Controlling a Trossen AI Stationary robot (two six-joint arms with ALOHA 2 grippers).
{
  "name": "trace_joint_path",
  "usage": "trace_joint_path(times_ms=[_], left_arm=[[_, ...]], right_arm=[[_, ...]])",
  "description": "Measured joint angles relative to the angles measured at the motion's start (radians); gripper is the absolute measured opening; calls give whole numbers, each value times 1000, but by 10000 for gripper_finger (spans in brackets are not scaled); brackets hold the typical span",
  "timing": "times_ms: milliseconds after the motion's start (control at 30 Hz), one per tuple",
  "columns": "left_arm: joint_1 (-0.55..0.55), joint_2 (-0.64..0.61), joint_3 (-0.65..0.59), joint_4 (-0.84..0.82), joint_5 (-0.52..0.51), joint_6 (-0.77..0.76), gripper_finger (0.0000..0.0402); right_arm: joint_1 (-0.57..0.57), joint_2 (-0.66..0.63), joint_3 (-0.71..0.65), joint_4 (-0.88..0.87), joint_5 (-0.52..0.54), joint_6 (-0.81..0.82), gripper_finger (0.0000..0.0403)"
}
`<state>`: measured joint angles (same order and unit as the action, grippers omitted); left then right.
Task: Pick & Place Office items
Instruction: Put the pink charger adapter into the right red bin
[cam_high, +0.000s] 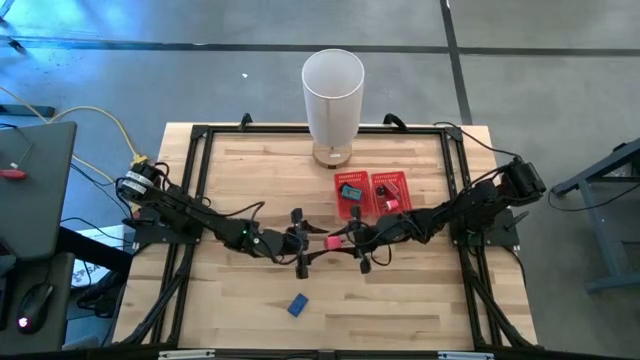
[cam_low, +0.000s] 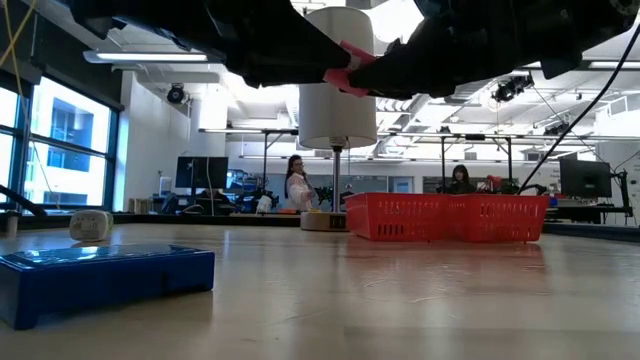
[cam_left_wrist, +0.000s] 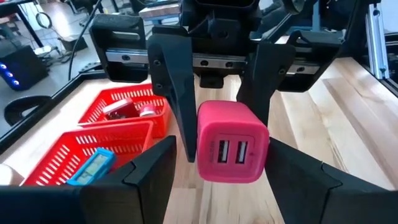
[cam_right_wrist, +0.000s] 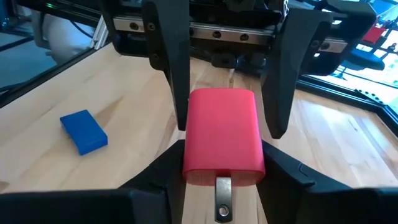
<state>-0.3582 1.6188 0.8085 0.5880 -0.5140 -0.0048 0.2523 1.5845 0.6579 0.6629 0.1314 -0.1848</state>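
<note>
Both grippers meet in the air just in front of the red tray (cam_high: 372, 193), passing a pink USB charger (cam_high: 328, 242) (2 ports showing). The right gripper (cam_high: 345, 243) pinches it; the left gripper (cam_high: 312, 243) stands spread around it. A blue block (cam_high: 298, 304) lies nearer the table's front edge.

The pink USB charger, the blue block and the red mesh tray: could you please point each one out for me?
pink USB charger (cam_left_wrist: 231, 144), left wrist view, on its face with the two USB ports.
blue block (cam_right_wrist: 83, 131), right wrist view, on its flat top.
red mesh tray (cam_low: 445, 218), low view, on its near side wall.
</note>
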Motion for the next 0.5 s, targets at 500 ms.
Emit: trace_joint_path(times_ms=[500], left_arm=[[22,0,0,3,29,18,191]], right_arm=[[-1,0,0,-3,5,2,142]])
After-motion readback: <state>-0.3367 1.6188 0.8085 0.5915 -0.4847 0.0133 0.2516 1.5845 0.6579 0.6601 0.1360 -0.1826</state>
